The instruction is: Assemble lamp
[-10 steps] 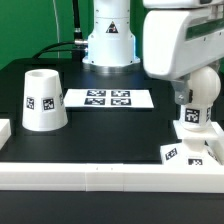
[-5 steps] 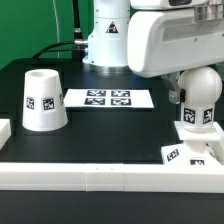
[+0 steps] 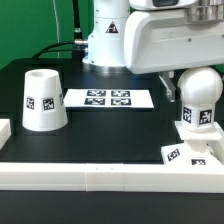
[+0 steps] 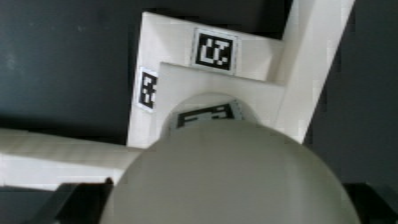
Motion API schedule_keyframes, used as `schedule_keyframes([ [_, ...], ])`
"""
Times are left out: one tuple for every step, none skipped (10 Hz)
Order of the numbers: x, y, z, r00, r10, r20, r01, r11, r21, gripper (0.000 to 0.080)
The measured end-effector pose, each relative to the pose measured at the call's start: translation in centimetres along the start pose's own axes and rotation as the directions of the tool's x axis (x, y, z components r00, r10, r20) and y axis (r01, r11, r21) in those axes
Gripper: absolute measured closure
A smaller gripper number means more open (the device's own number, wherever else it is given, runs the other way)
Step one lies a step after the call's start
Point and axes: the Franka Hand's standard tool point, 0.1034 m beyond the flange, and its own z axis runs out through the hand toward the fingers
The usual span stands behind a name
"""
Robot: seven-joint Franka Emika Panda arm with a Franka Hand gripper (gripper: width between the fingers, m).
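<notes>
The round-topped bulb stands upright on the low square base at the exterior view's right, its tag facing the camera. In the wrist view the bulb fills the frame between two dark fingers, with the tagged base beyond it. My gripper is shut on the bulb. In the exterior view the arm partly hides the gripper. The tapered shade stands alone, mouth up, at the exterior view's left.
The marker board lies flat in the middle toward the back. A white wall runs along the table's front edge, and the base sits against it. The robot's pedestal stands behind the board.
The arm's big white body has swung toward the exterior view's left, uncovering more of the bulb. The bulb's tag has shifted slightly left. The shade and base have not moved.
</notes>
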Motion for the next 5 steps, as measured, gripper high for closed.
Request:
schedule_keyframes([
  [-0.13, -0.04, 0.03, 0.990, 0.144, -0.002, -0.144, 0.990, 0.005, 0.0220],
  [-0.21, -0.19, 0.09, 0.973, 0.229, -0.003, -0.229, 0.973, 0.006, 0.0220],
  [-0.27, -0.32, 0.18, 0.936, 0.352, -0.002, -0.351, 0.936, 0.007, 0.0220],
  [-0.18, -0.30, 0.22, 0.906, 0.424, -0.007, -0.424, 0.906, 0.013, 0.0220],
  [-0.23, -0.49, 0.29, 0.853, 0.521, -0.003, -0.521, 0.853, 0.021, 0.0220],
])
